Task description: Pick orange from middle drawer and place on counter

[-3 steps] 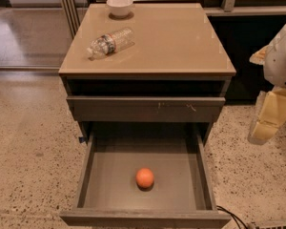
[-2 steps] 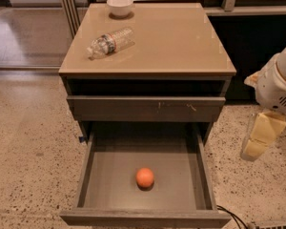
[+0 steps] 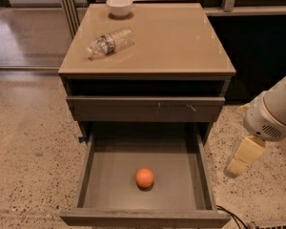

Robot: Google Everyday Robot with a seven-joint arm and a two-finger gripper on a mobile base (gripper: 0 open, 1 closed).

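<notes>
The orange (image 3: 144,177) lies on the flat bottom of the open middle drawer (image 3: 88,163), near its front and centre. The drawer is pulled far out of the dark grey cabinet. The glossy tan counter (image 3: 176,42) forms the cabinet's top. My gripper (image 3: 237,167) hangs from the white arm at the right, outside the drawer's right wall, at about the orange's height in the picture and well to its right. It holds nothing that I can see.
A clear plastic bottle (image 3: 109,42) lies on its side on the counter's left part. A white bowl (image 3: 119,5) stands at the back left. A shut drawer front (image 3: 145,109) sits above the open drawer. Speckled floor (image 3: 28,142) surrounds the cabinet. A dark cable (image 3: 231,216) lies at the lower right.
The arm and gripper have moved down and to the left, closer to the open drawer's right side. The orange, bottle and bowl have not moved.
</notes>
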